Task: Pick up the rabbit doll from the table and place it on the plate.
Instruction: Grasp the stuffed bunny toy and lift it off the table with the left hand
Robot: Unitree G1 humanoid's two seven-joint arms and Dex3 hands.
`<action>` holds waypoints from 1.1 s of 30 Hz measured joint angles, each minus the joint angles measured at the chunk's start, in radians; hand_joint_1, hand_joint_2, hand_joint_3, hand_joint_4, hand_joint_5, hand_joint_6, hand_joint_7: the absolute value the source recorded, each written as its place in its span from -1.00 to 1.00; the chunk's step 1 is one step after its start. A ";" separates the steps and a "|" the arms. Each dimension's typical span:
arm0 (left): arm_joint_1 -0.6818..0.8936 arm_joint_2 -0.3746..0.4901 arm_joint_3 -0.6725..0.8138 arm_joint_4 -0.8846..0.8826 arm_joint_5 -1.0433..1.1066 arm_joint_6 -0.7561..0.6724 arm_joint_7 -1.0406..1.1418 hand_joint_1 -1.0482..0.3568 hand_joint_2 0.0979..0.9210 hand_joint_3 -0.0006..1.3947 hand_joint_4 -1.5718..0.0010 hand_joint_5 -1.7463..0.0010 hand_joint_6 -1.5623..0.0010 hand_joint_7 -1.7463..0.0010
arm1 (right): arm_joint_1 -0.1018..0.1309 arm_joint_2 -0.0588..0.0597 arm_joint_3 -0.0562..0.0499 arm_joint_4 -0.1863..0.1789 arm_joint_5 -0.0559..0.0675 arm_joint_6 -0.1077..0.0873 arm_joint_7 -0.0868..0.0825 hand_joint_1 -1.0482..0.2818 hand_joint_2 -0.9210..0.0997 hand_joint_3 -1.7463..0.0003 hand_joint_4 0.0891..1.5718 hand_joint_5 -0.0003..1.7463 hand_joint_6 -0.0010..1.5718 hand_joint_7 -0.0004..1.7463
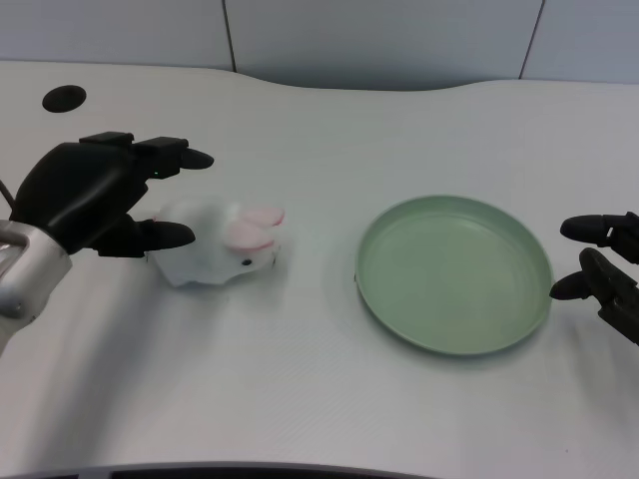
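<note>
The white rabbit doll (222, 244) with pink ears lies on its side on the table, left of centre, its head toward the plate. My left hand (95, 195) hovers just left of and above the doll's back end, fingers spread and pointing right, holding nothing; its thumb lies close by the doll's rear, and I cannot tell whether it touches. The tail end of the doll is hidden behind the hand. The green plate (454, 329) sits to the right with nothing on it, about a hand's width from the doll's nose.
My right hand (604, 269) waits at the right edge, just beyond the plate's rim. A dark round hole (64, 99) is in the tabletop at the far left. The table's curved back edge runs along the top.
</note>
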 measured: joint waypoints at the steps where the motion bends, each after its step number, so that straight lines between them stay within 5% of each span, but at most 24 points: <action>1: -0.010 0.003 -0.017 0.000 0.023 0.011 0.004 -0.60 1.00 -0.80 0.86 0.58 0.62 1.00 | 0.000 0.000 0.000 0.000 -0.002 0.000 -0.001 0.16 -1.00 0.36 -0.75 0.72 -0.64 0.22; 11: -0.199 -0.018 -0.140 0.181 0.080 0.070 -0.117 -0.88 1.00 -0.81 1.00 0.82 0.81 0.99 | 0.017 0.004 0.001 -0.026 -0.005 0.003 0.001 0.17 -1.00 0.35 -0.72 0.73 -0.62 0.21; 18: -0.335 -0.114 -0.226 0.393 0.094 0.176 -0.215 -0.98 1.00 -0.84 1.00 0.87 0.87 1.00 | 0.055 0.006 0.002 -0.116 -0.005 0.050 -0.015 0.17 -1.00 0.36 -0.72 0.72 -0.61 0.22; 26: -0.415 -0.216 -0.326 0.553 0.126 0.294 -0.248 -0.97 1.00 -0.88 1.00 0.93 0.91 1.00 | 0.088 0.007 0.000 -0.164 0.013 0.079 -0.016 0.15 -1.00 0.37 -0.74 0.73 -0.62 0.23; 33: -0.419 -0.263 -0.369 0.601 0.132 0.357 -0.250 -0.98 1.00 -0.90 1.00 0.94 0.92 1.00 | 0.116 0.006 -0.001 -0.184 0.021 0.081 -0.003 0.15 -1.00 0.36 -0.74 0.75 -0.63 0.24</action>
